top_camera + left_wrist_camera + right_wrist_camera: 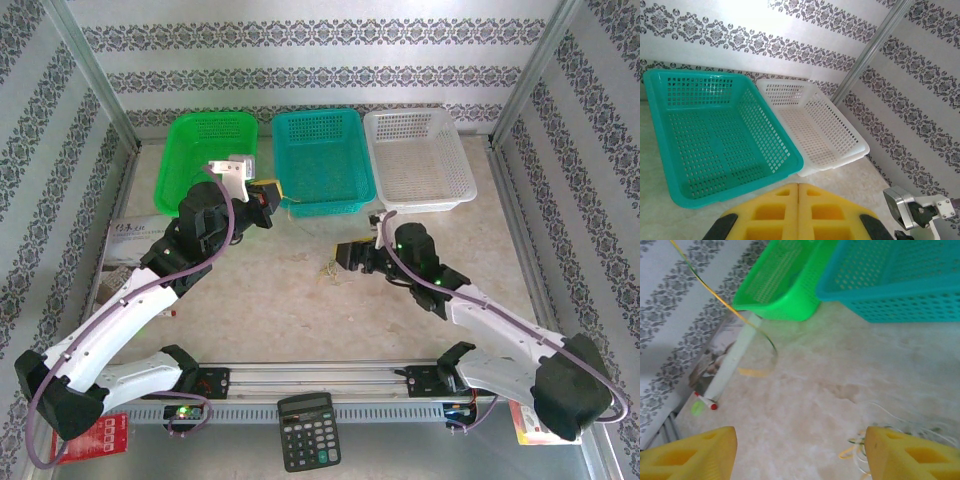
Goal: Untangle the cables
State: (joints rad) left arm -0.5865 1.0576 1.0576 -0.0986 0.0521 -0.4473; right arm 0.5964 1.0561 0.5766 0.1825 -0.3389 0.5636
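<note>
Evidently the job is barely begun. One gold strand [725, 304] is lifted clear, sweeping from the top corner of the right wrist view down in a long curve to a loose end close to the table [260, 300]. The rest of the cables [328, 268] lie on that table as a small curly clump, well apart from the strand's end.

The left gripper [265, 195] hangs in front of the teal basket [320, 207], its yellow pads pressed flat together along one seam. I judge it has the gold strand pinched, though the pinch itself cannot be made out. The right gripper [800, 436] moves well above the table with its fingers wide apart and nothing between them; the clump lies just beside one finger.

What is left, by my reckoning, is nearly everything: the pale and yellowish curls in the clump are yet to be drawn apart.

Much is hard to read. The strand's upper end runs out of frame. The clump is cut off by the lower edge and partly hidden behind the finger. From above it is too small to count strands or see how they cross.
</note>
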